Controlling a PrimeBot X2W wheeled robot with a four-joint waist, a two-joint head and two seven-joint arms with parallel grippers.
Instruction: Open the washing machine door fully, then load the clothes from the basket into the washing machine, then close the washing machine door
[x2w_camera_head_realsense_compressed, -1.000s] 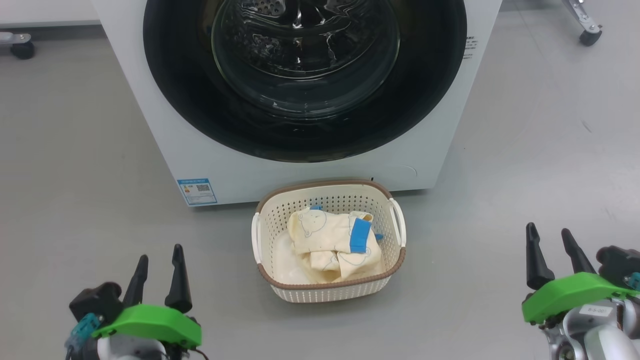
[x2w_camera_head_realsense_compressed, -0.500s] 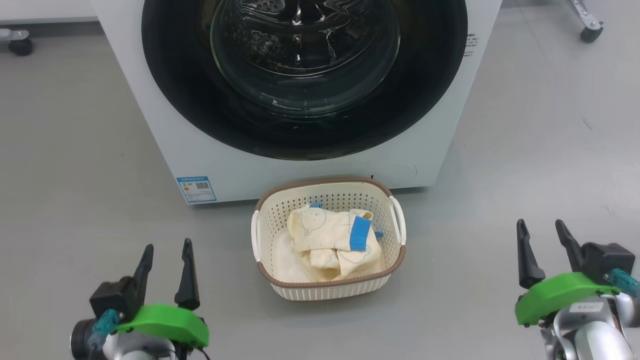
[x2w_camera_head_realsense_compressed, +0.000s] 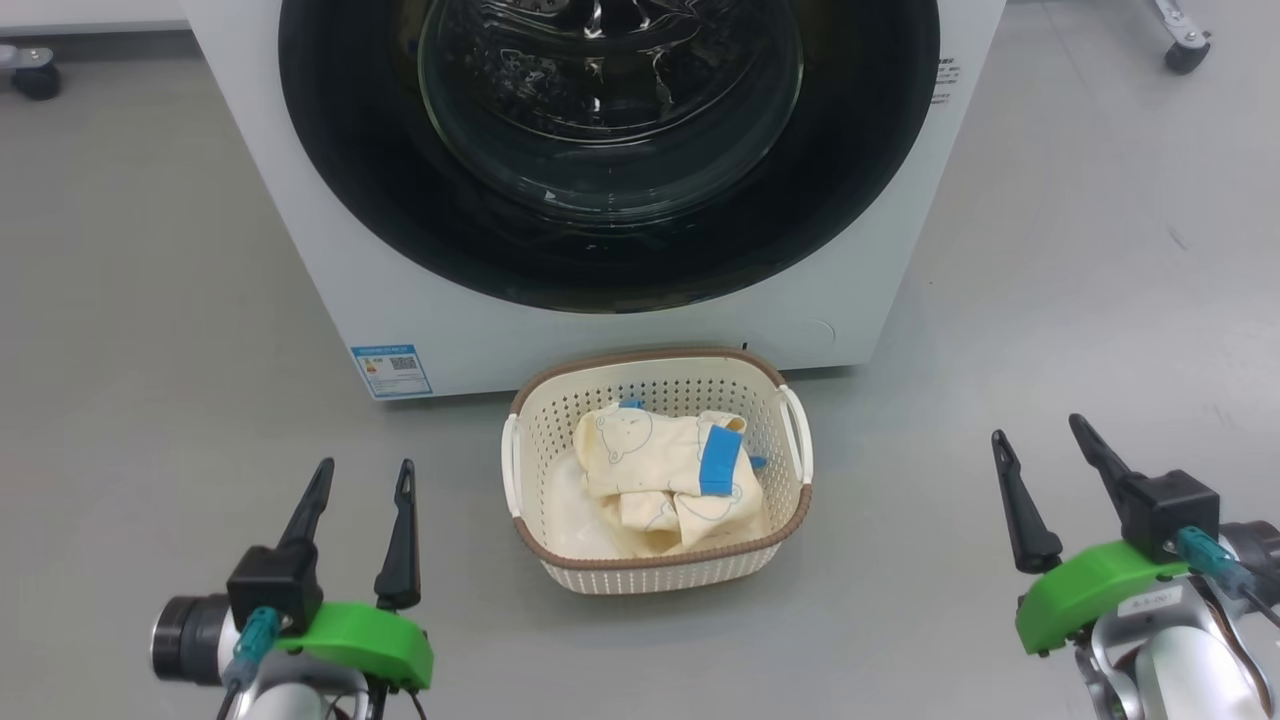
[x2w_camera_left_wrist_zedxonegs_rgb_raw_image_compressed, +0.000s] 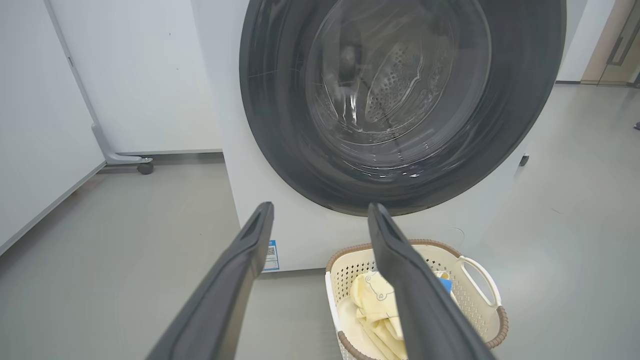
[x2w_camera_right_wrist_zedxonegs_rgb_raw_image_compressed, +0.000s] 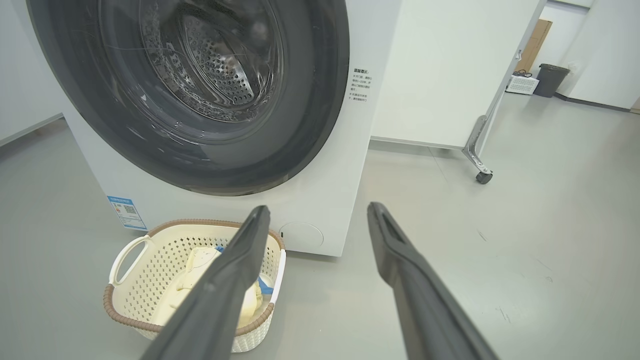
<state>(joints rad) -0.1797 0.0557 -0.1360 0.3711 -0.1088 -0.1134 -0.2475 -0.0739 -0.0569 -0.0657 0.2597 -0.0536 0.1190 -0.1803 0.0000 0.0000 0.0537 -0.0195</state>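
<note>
Both released and empty, jaws spread: left gripper (x2w_camera_head_realsense_compressed: 365, 465) and right gripper (x2w_camera_head_realsense_compressed: 1036, 428) low over the floor (x2w_camera_head_realsense_compressed: 150, 350) either side of the basket (x2w_camera_head_realsense_compressed: 660, 582), aimed forward at the washing machine (x2w_camera_head_realsense_compressed: 470, 335); lies long axis crosswise just before the shut washing machine door (x2w_camera_head_realsense_compressed: 610, 120), holds the clothes (x2w_camera_head_realsense_compressed: 665, 465) heaped inside

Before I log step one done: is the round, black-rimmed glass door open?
No, the round black-rimmed glass door lies flush against the white washing machine.

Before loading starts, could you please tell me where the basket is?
In the head view, the basket sits centred on the floor, just before the washing machine.
</note>
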